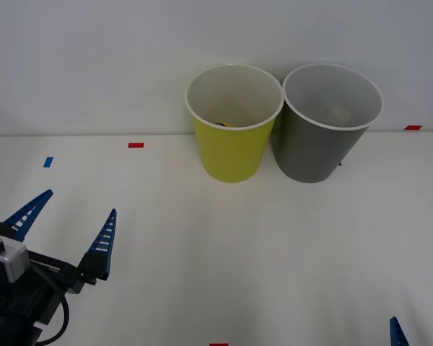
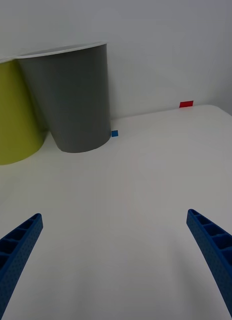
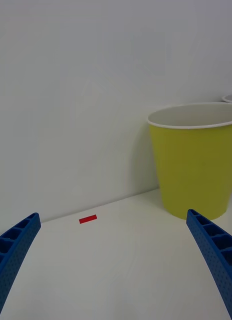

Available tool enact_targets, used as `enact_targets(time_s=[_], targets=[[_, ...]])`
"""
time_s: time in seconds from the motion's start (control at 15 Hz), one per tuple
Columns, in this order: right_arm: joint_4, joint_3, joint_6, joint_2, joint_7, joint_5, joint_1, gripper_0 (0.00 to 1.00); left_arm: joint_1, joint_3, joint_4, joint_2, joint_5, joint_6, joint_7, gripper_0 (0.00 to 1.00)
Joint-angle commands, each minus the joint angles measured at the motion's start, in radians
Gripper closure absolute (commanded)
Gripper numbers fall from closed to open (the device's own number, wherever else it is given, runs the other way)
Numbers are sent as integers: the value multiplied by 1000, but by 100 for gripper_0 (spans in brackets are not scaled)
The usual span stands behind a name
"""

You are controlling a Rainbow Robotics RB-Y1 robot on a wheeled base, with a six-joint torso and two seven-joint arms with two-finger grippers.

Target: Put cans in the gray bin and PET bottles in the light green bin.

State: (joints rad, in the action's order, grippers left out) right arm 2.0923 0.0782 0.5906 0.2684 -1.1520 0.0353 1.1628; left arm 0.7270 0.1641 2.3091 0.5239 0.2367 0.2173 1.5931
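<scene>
The light green bin [image 1: 231, 155] and the gray bin [image 1: 314, 151] stand side by side, touching, at the back of the white table against the wall. A small yellow and dark bit [image 1: 227, 124] peeks from inside the light green bin; I cannot tell what it is. No cans or PET bottles lie on the table. My left gripper [image 1: 79, 205] hovers open and empty at the near left, facing the light green bin [image 3: 193, 165]. At the near right a blue fingertip [image 1: 397, 335] of my right gripper [image 2: 114, 214] shows; that gripper is open and empty, well short of the gray bin [image 2: 75, 100].
Red tape marks [image 1: 136, 145] [image 1: 413, 127] and a blue one [image 1: 47, 162] lie along the table's back. A small blue mark [image 2: 114, 133] sits by the gray bin's foot. The wall rises right behind the bins. Open tabletop lies between the grippers and the bins.
</scene>
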Motion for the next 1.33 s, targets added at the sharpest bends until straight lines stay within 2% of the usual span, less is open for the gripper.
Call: enact_targets(time_s=[0.07, 0.2, 0.47, 0.67, 0.87, 1.0, 1.33], targets=[[0, 0, 0, 0, 0, 0, 0, 0, 94, 54, -80, -21, -23, 120, -10, 0], [0, 0, 0, 0, 0, 0, 0, 0, 123, 54, -97, -47, -36, 120, -5, 0], [0, 0, 0, 0, 0, 0, 0, 0, 199, 61, -105, -51, -50, 131, -1, 0], [0, 0, 0, 0, 0, 0, 0, 0, 239, 83, -155, -53, -53, 217, 24, 0], [0, 0, 0, 0, 0, 0, 0, 0, 239, 117, -270, -73, -51, 343, 65, 0], [0, 0, 0, 0, 0, 0, 0, 0, 259, 114, -289, -107, -53, 361, 134, 0], [0, 0, 0, 0, 0, 0, 0, 0, 321, 127, -292, -121, -57, 438, 131, 0]])
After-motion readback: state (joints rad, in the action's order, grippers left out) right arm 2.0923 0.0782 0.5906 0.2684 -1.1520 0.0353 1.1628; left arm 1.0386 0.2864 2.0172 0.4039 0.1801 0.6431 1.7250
